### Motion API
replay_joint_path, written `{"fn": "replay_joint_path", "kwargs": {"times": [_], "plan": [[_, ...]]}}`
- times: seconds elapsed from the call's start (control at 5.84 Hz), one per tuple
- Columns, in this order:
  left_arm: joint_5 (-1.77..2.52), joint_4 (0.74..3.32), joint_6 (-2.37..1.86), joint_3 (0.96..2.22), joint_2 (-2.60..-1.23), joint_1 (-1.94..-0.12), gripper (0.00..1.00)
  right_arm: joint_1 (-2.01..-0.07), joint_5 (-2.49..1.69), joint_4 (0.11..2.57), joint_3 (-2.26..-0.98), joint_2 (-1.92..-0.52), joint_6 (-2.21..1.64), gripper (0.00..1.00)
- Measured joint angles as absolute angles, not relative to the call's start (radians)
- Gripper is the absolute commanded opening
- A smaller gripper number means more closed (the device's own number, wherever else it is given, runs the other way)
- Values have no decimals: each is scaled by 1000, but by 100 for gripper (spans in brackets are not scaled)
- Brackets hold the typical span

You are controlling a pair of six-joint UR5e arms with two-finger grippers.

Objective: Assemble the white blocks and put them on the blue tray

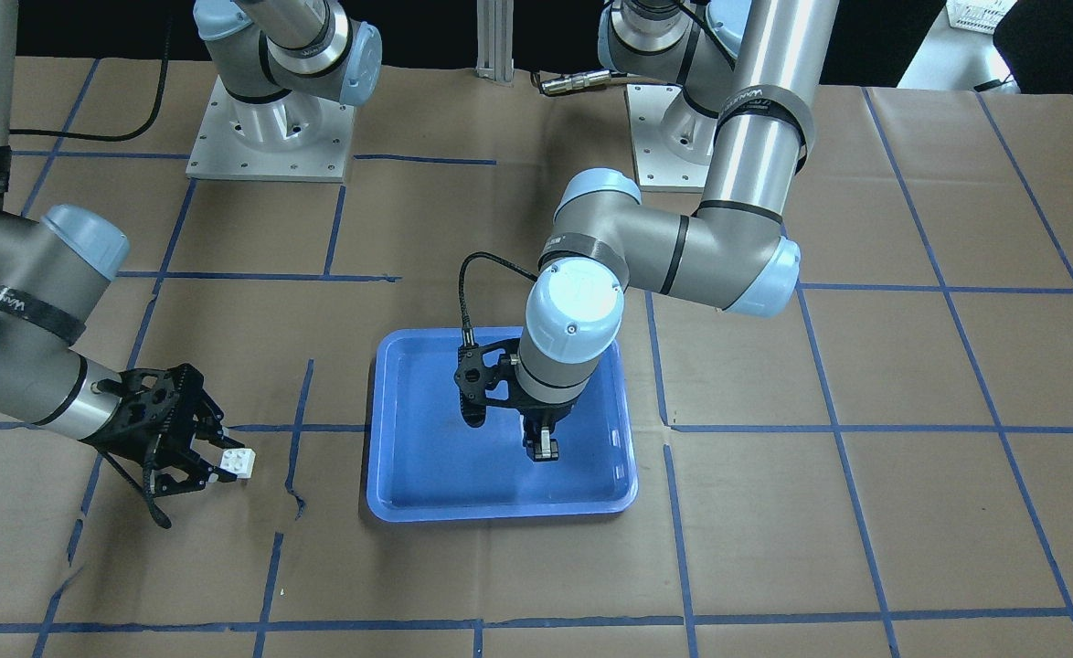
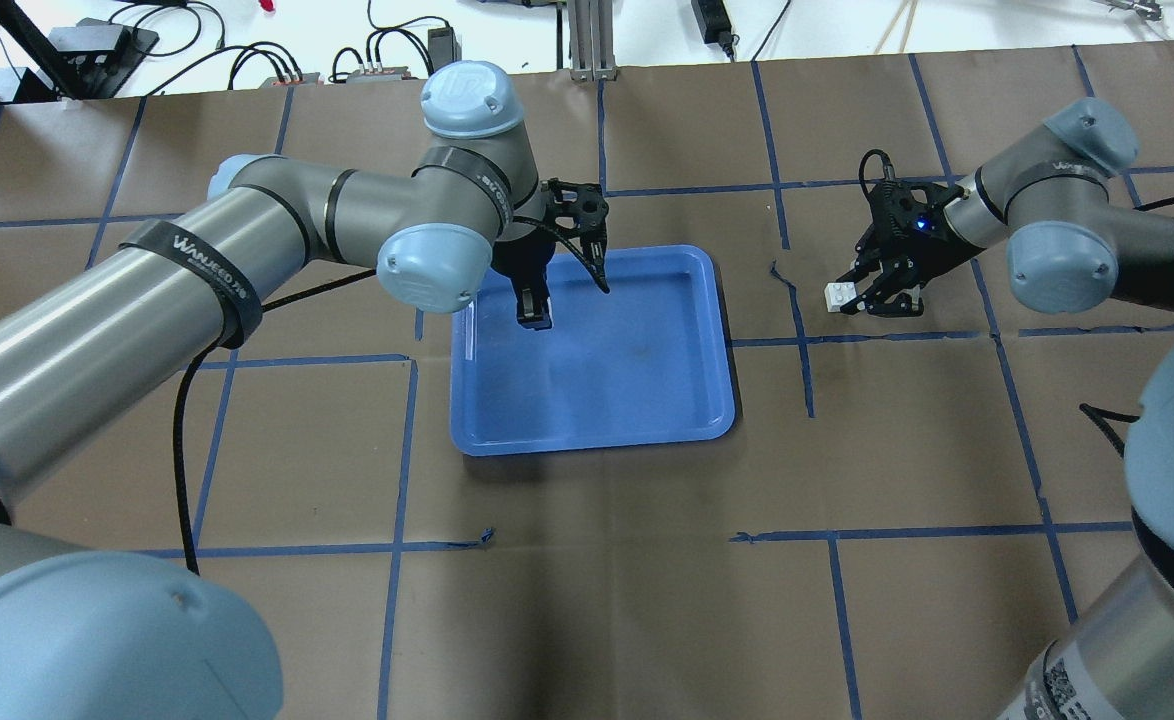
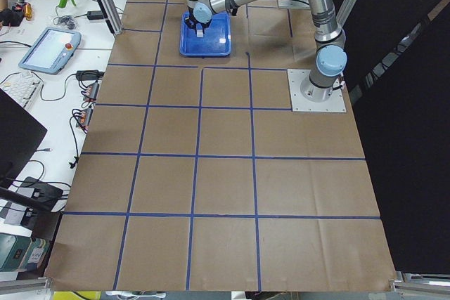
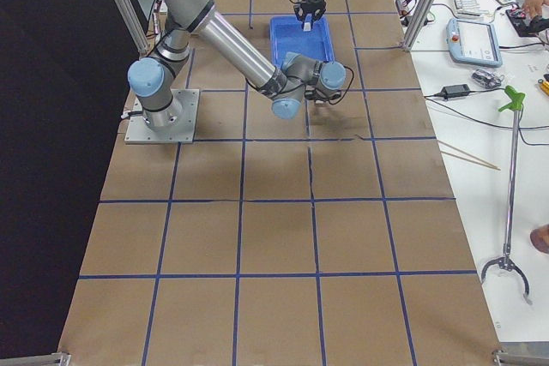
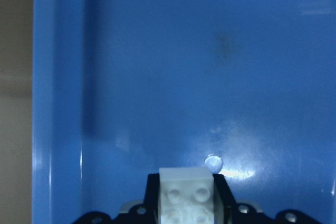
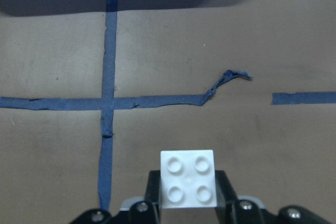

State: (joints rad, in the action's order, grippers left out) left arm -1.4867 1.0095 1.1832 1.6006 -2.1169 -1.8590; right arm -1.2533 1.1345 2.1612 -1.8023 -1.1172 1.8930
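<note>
One small white square plastic brick (image 5: pixel 186 190), partly cut off in the left wrist view, is held studs up by the left gripper (image 1: pixel 546 448), which points straight down over the shallow blue plastic tray (image 2: pixel 647 400) at mid-table. The tilted right gripper (image 1: pixel 226 464) clamps the second white brick (image 6: pixel 189 185) beside the tray, toward the table's right end.

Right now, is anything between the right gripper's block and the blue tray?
Nothing visible. Between the white block held by the right gripper and the blue tray lies only taped brown paper. The left gripper holds the other block over the tray.
</note>
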Motion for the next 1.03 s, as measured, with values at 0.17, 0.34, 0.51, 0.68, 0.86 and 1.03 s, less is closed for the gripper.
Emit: {"fn": "replay_joint_path", "kwargs": {"times": [0.17, 0.34, 0.51, 0.68, 0.86, 1.03], "plan": [[-1484, 977, 1166, 1607, -2137, -1870, 14, -1254, 1137, 2120, -1798, -1161, 1887, 27], [-1484, 968, 1161, 1614, -2149, -1875, 40, -1257, 1137, 2068, -1800, -1222, 1870, 27], [-1485, 965, 1160, 1616, -2154, -1877, 94, -1268, 1134, 2022, -1805, -1287, 1840, 27], [-1485, 965, 1160, 1616, -2155, -1878, 98, -1287, 1130, 1990, -1809, -1330, 1818, 28], [-1488, 968, 1159, 1617, -2151, -1879, 98, -1307, 1127, 1976, -1812, -1345, 1814, 28], [-1493, 971, 1157, 1617, -2144, -1879, 98, -1320, 1125, 1975, -1824, -1346, 1818, 28]]}}
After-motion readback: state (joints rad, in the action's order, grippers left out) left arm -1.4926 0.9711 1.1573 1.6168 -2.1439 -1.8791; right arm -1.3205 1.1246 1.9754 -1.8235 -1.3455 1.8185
